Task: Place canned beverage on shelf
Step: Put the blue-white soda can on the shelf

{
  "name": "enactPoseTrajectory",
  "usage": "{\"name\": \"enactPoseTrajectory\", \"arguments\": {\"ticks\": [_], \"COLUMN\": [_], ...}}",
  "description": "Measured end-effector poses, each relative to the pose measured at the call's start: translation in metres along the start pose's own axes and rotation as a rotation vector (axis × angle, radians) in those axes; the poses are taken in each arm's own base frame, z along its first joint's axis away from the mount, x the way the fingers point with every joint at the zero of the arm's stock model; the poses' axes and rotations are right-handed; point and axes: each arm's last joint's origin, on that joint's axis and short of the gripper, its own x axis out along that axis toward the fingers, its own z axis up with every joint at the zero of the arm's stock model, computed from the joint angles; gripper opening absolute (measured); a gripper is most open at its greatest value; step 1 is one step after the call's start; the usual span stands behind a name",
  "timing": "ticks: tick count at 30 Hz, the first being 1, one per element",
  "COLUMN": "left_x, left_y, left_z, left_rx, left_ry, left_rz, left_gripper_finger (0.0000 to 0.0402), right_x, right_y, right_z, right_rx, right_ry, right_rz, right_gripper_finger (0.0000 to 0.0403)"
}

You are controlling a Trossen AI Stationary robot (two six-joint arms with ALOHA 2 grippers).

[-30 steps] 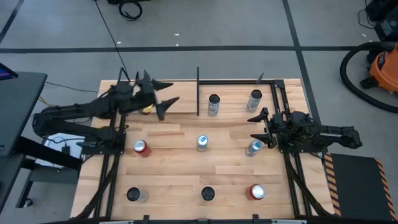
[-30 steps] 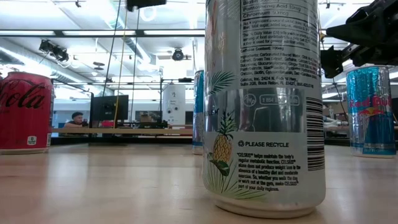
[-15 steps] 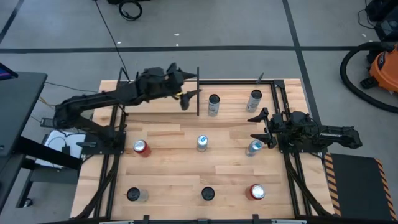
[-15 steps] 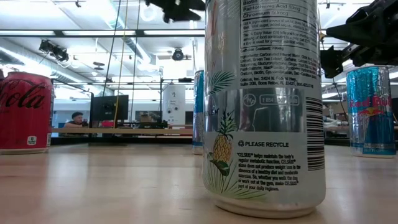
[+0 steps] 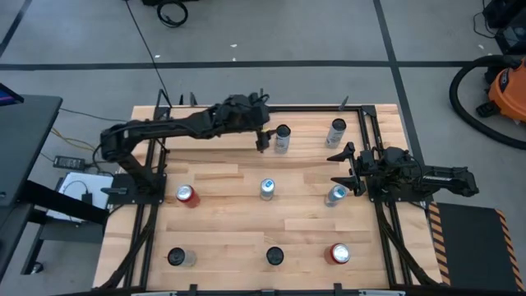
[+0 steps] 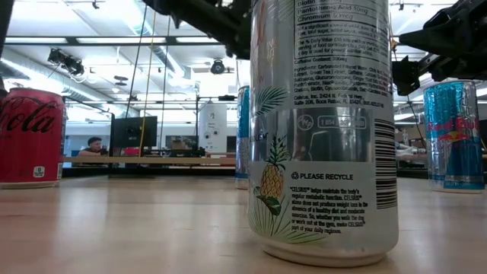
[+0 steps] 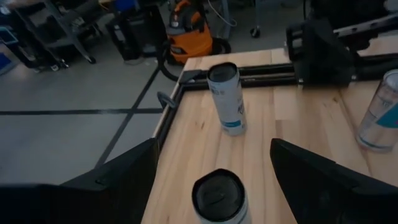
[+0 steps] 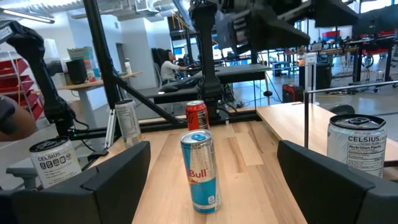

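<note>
A black-topped can point(image 5: 283, 138) stands upright on the table, right of the shelf point(image 5: 311, 141), the pale board at the table's far side, bounded by black uprights. My left gripper point(image 5: 263, 141) hovers just left of this can. It is open, and in the left wrist view the can point(image 7: 217, 199) shows close ahead between my left gripper point(image 7: 212, 155)'s spread fingers, untouched. A second can point(image 5: 337, 131) stands farther right on the table. My right gripper point(image 5: 342, 168) waits open at the right. A blue can point(image 8: 200, 171) stands ahead of it.
Several more cans stand about the table: a red one point(image 5: 187, 195) at the left, a silver-blue one point(image 5: 267, 189) at the centre, one point(image 5: 335, 195) beside my right gripper, and three along the near edge. A tall pineapple-print can point(image 6: 323, 129) fills the low view.
My left gripper has swept along the table's far side toward the right edge and sunk a little. It has rolled as it went. It now sits beside the black-topped can on the table, fingers still open. No can has moved.
</note>
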Motion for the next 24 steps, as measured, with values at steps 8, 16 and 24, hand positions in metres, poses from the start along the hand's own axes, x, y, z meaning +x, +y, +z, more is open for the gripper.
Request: {"name": "enactPoseTrajectory", "arguments": {"ticks": [8,16,24], "left_x": [0.025,0.032,0.05], "left_y": [-0.002,0.001,0.003], "left_z": [-0.009,-0.012,-0.032], "left_rx": [0.033,-0.042,-0.105], "left_ry": [0.04,0.042,0.097], "left_rz": [-0.016,-0.055,-0.063], "left_gripper_finger": [0.0317,0.0317,0.0317], "right_x": [0.0,0.0,0.0], "right_y": [0.0,0.0,0.0], "right_z": [0.0,0.0,0.0], "right_rx": [0.0,0.0,0.0], "right_ry": [0.0,-0.001,-0.001], "right_rz": [0.0,0.0,0.0], "right_gripper_finger": [0.0361,0.0361,0.0361]}}
